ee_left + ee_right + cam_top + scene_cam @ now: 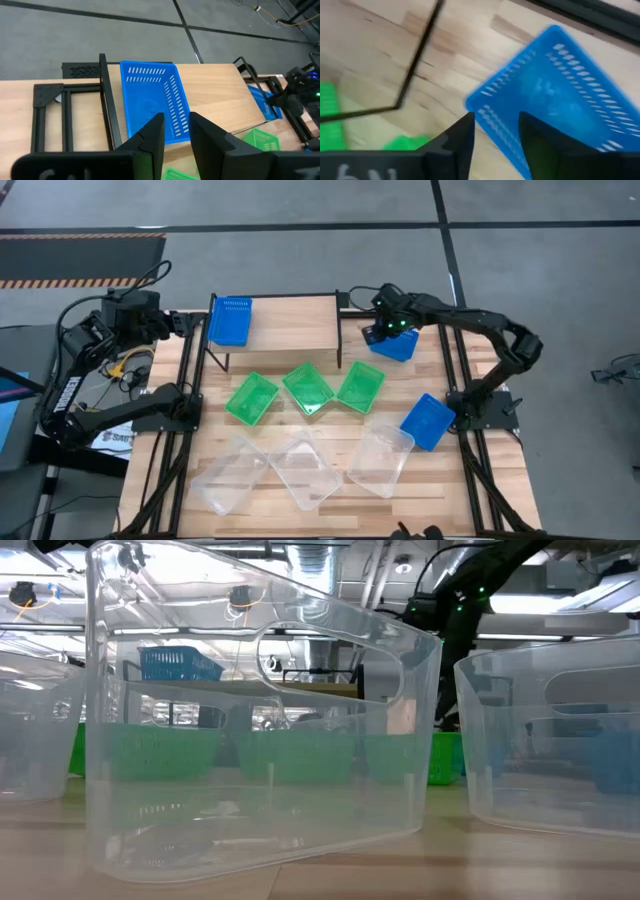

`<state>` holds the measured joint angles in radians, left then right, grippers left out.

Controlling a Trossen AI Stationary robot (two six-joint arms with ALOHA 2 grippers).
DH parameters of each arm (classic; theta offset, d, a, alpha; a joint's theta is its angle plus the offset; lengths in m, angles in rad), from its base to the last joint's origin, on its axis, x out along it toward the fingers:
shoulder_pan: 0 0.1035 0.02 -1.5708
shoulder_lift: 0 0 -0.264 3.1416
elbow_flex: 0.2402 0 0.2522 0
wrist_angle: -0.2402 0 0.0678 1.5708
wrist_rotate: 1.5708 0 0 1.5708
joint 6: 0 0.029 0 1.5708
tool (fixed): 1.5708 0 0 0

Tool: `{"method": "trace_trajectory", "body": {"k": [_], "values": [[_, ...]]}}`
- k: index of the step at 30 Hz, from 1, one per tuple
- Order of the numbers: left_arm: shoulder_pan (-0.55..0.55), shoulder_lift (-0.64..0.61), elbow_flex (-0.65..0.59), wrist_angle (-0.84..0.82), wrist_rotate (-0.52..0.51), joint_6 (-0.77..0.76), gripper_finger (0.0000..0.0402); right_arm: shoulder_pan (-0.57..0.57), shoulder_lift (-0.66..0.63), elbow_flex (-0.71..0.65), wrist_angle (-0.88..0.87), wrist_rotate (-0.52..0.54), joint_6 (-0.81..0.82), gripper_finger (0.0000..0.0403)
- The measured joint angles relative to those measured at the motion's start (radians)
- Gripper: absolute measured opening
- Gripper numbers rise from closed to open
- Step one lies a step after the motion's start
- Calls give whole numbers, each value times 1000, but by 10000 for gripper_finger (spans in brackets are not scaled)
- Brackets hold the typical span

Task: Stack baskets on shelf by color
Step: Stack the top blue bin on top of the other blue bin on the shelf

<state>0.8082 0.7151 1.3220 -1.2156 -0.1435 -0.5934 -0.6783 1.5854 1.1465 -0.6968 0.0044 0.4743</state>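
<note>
Right gripper (495, 132) | part open | seemingly over blue basket (555, 95)

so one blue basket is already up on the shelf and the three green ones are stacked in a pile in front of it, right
Not quite. One blue basket is on the shelf, but the three green baskets are not piled: the high view shows them side by side in a row on the table in front of the shelf.

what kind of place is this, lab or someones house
Most likely a robotics lab or workshop, not a home: a slatted wooden table on bare grey floor, hazard-striped floor tape, and exposed ceiling ducts and strip lights behind.
</note>
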Motion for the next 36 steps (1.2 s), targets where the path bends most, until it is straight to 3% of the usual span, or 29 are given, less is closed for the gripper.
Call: {"method": "trace_trajectory", "body": {"k": [6, 17, 22, 28, 36], "values": [[0, 0, 0, 0, 1, 18, 75, 16, 77, 0, 67, 52, 93, 220], [0, 0, 0, -4, 1, 46, 75, 23, 223, 41, 82, 55, 163, 199], [0, 0, 0, -7, 2, 51, 75, 32, 234, 75, 41, 82, 157, 144], [0, 0, 0, -7, 2, 51, 75, 24, 233, 93, -35, 88, 114, 23], [0, 0, 0, -7, 2, 52, 75, 62, 140, 113, -174, 70, 26, 7]]}}
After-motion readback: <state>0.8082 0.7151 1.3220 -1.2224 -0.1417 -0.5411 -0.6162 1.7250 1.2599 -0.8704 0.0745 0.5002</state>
